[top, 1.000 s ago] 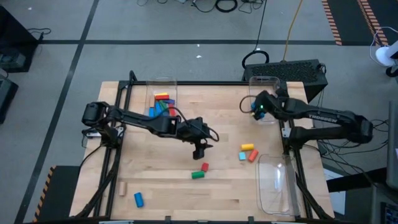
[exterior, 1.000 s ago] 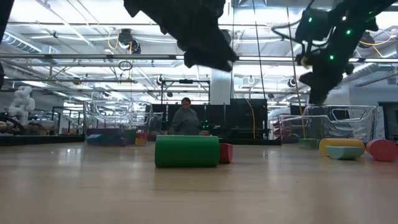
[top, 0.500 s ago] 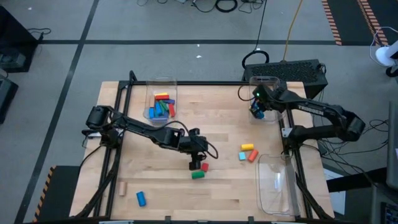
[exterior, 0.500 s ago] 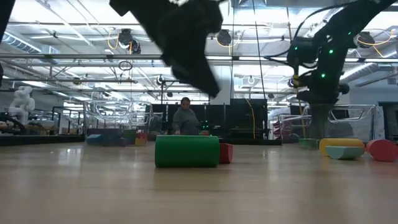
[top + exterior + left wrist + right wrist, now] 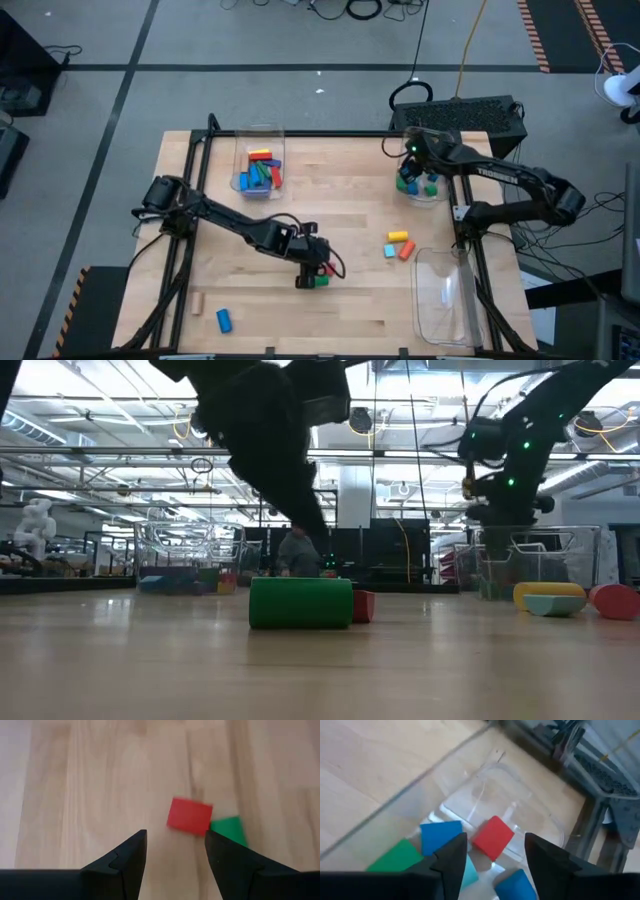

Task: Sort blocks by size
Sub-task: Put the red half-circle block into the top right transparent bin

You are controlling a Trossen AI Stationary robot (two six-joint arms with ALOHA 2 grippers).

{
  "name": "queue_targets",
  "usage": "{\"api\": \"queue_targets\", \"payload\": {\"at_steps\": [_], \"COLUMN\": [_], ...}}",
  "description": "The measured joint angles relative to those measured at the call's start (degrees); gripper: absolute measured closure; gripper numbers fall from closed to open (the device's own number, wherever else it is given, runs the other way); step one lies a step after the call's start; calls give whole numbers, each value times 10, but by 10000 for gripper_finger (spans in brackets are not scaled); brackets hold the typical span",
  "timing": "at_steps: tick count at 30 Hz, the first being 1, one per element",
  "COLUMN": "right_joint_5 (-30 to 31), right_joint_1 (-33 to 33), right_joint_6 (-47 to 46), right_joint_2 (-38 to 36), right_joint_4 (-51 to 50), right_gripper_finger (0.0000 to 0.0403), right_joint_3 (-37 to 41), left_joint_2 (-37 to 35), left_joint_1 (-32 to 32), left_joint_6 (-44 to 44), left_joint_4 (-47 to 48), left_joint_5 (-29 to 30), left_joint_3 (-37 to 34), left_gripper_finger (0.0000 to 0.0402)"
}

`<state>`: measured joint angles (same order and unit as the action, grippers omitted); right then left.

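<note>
From above: white lettering runs along the right arm's forearm, reading TROSSEN. The left gripper (image 5: 310, 275) is down over the table's middle, right on top of the green cylinder (image 5: 320, 282) and the red block (image 5: 326, 269) touching it. The right gripper (image 5: 409, 170) hangs over the clear bin (image 5: 424, 131) at the far right corner, blue and green blocks under it. Near the table's right side, well apart from both grippers, sit a yellow cylinder (image 5: 398, 237), a light blue block (image 5: 389, 251) and an orange block (image 5: 407, 250). A second bin (image 5: 259, 133) at the far edge holds mixed blocks; a blue cylinder (image 5: 224, 320) and a plain wood block (image 5: 198, 301) lie near the front left corner. An empty-looking clear bin (image 5: 447, 296) sits front right.

At table height: the green cylinder (image 5: 300, 603) lies on its side with the red block (image 5: 363, 606) tucked just behind it, the left arm looming dark above.

Left wrist: fingers about half open, holding nothing; the red block (image 5: 189, 815) sits just ahead of the gap, the green cylinder (image 5: 228, 828) touching it, off toward one fingertip.

Right wrist: fingers apart, empty, right above the bin, with a red block (image 5: 493, 837), a blue block (image 5: 440, 835) and a green block (image 5: 396, 857) in it.
</note>
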<state>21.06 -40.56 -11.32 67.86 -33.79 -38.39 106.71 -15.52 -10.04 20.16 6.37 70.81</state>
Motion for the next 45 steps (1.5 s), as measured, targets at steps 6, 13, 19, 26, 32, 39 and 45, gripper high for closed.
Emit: {"api": "queue_targets", "payload": {"at_steps": [6, 13, 19, 26, 32, 39, 45], "right_joint_5": [-7, -109, -110, -106, -105, -103, -104], "right_joint_1": [12, 58, 114, 160, 181, 198, 211], "right_joint_6": [4, -35, -75, -104, -118, -127, -135], "right_joint_2": [-87, -207, -266, -283, -279, -279, -279], "right_joint_4": [-12, -58, -104, -124, -124, -124, -124], "right_gripper_finger": [213, 227, 232, 232, 232, 232, 232], "right_joint_3": [0, 0, 0, 0, 0, 0, 0], "left_joint_2": [22, 74, 104, 108, 107, 108, 108], "left_joint_1": [-9, -11, -11, -7, -6, -5, -5], "left_joint_6": [1, 17, 61, 64, 84, 94, 111], "left_joint_4": [-17, -71, -94, -118, -137, -162, -164], "left_joint_5": [0, -3, 0, 0, 0, 11, 30], "left_joint_3": [1, 1, 2, 2, 0, 0, 0], "left_gripper_finger": [201, 201, 201, 201, 201, 172, 101]}}
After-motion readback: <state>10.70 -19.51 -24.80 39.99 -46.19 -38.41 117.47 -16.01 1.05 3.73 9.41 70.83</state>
